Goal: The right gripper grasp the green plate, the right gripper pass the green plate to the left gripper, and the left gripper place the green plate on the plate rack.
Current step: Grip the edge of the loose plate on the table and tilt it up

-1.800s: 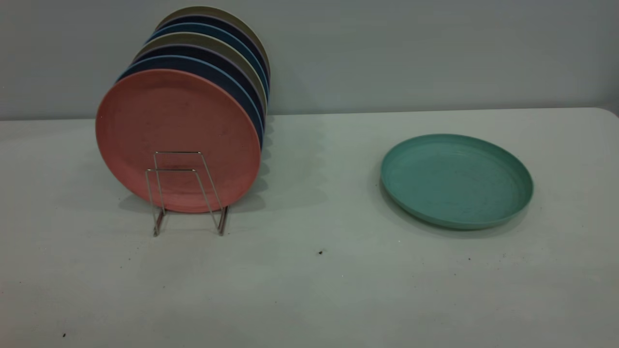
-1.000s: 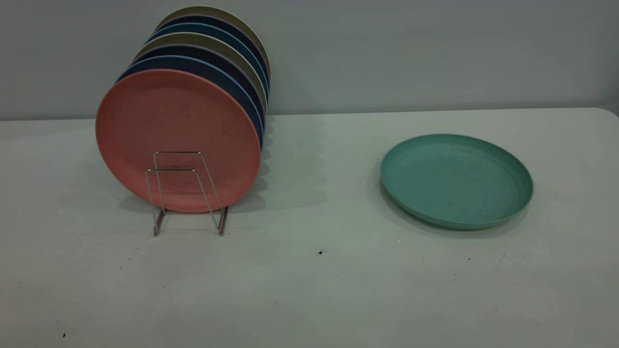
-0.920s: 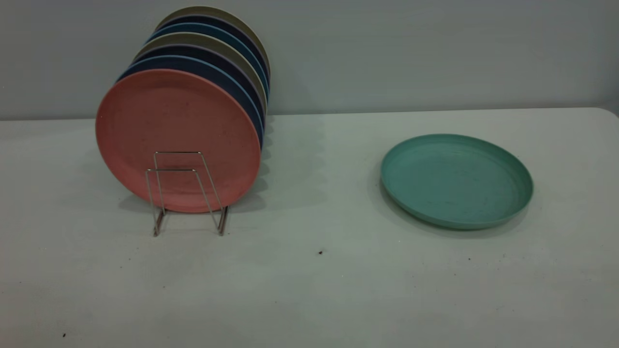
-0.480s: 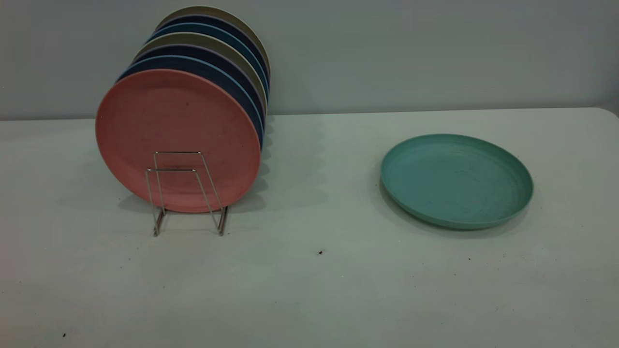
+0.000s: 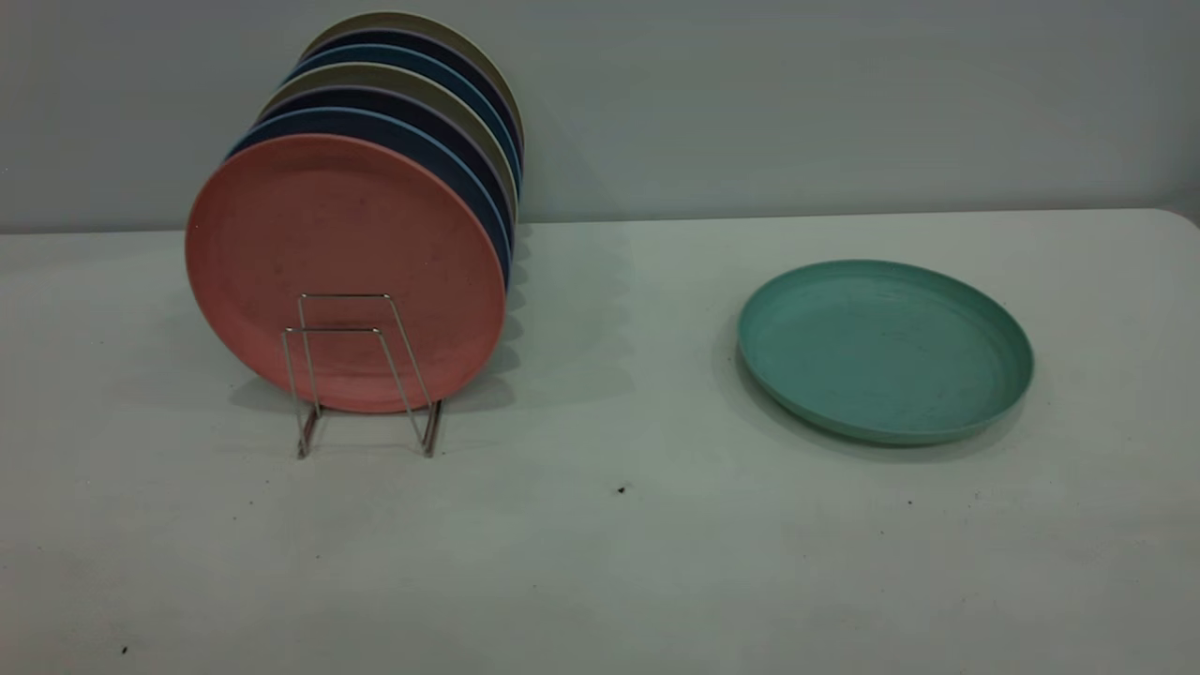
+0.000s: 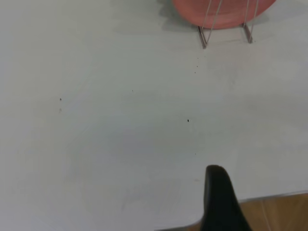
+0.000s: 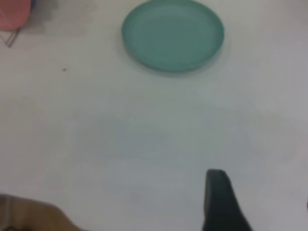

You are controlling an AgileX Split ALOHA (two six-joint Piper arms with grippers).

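Observation:
The green plate (image 5: 885,349) lies flat on the white table at the right; it also shows in the right wrist view (image 7: 173,34), far ahead of my right gripper (image 7: 260,192). The plate rack (image 5: 364,373) stands at the left, its front wire loops empty in front of a salmon-pink plate (image 5: 343,270). Its feet show in the left wrist view (image 6: 225,33), far from my left gripper (image 6: 260,192). Neither gripper shows in the exterior view. Each wrist view shows one black finger with a wide gap beside it, holding nothing.
Behind the pink plate, several dark blue and olive plates (image 5: 412,112) stand in the rack. The table's near edge and brown floor (image 6: 279,211) lie under the left gripper. A grey wall (image 5: 844,94) runs behind the table.

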